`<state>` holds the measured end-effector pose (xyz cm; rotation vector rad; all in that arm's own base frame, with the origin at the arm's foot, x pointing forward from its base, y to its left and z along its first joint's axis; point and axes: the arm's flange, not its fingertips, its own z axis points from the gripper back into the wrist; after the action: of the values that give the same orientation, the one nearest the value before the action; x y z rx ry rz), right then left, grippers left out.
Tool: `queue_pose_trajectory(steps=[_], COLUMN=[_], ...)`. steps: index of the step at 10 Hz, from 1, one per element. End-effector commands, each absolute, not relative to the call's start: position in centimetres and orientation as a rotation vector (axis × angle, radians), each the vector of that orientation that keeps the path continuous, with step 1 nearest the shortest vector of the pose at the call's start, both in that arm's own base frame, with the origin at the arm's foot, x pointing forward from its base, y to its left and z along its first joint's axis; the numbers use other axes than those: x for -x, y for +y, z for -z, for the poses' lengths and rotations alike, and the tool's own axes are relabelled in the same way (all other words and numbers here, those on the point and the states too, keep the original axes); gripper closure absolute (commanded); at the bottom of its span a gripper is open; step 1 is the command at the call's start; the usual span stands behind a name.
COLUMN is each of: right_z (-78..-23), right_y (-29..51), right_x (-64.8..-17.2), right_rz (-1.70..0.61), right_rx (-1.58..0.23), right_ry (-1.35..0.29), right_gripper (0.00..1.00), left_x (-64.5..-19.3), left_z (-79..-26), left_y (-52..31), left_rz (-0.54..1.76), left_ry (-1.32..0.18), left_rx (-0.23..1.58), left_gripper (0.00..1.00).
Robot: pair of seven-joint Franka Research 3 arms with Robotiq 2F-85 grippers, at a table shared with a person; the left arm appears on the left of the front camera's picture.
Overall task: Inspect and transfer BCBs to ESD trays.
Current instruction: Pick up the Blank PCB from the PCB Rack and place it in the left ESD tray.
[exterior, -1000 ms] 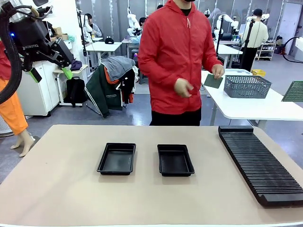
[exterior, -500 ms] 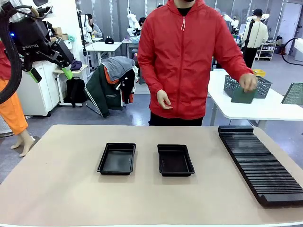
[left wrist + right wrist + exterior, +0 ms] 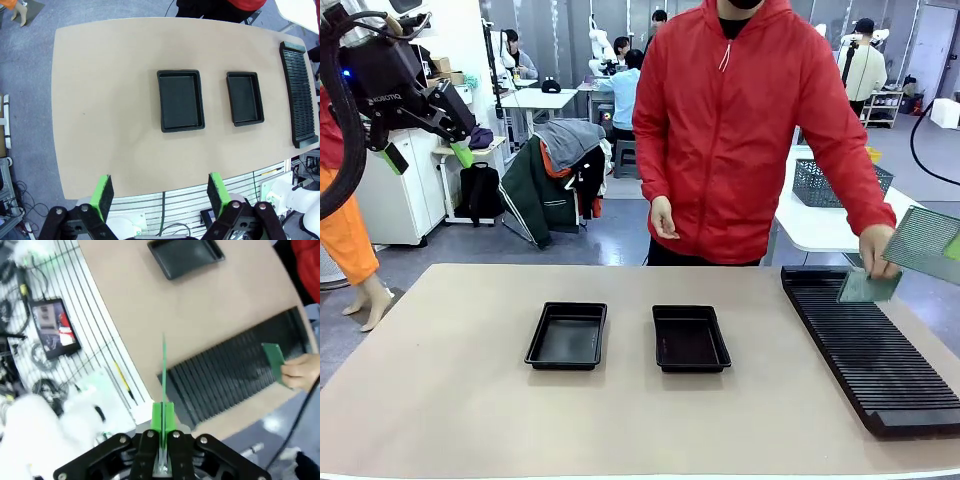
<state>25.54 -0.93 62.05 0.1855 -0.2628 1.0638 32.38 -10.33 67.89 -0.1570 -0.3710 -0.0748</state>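
BCB (image 3: 163,367) edge-on in clamped right hand (image 3: 163,414); left hand (image 3: 160,187) open above ESD trays (image 3: 160,100)

The front view's right edge cuts off the gripped board (image 3: 923,241) (a sliver of green pad sits at that edge beside it). The rack (image 3: 865,345) loses its near right corner to the same edge. The person's hand (image 3: 876,245) covers the top of the person's board (image 3: 868,287). The right wrist view is blurred: the robot's right hand (image 3: 163,410) pinches the gripped board edge-on, so its face cannot be read, the person's hand is a smear, and the top edge clips a tray (image 3: 185,255).
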Motion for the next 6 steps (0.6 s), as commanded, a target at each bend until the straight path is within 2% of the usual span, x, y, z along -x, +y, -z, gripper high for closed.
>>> queue_pose_trajectory(steps=[1, 6], right_z=[-61.0, -59.1], right_y=[1.3, 6.1], right_x=[-24.6, -22.8], right_rz=[-0.941, -0.855], right_rx=[-0.274, -0.353], right_ry=[-0.322, -0.302], right_gripper=[0.97, 0.97], left_x=[-32.3, -32.3], left_z=[-67.8, -67.8], left_y=[-10.3, -10.3], left_rz=[0.068, 0.068], left_ry=[-0.371, -0.371], left_rx=[0.155, 0.155], left_gripper=[0.0, 0.0])
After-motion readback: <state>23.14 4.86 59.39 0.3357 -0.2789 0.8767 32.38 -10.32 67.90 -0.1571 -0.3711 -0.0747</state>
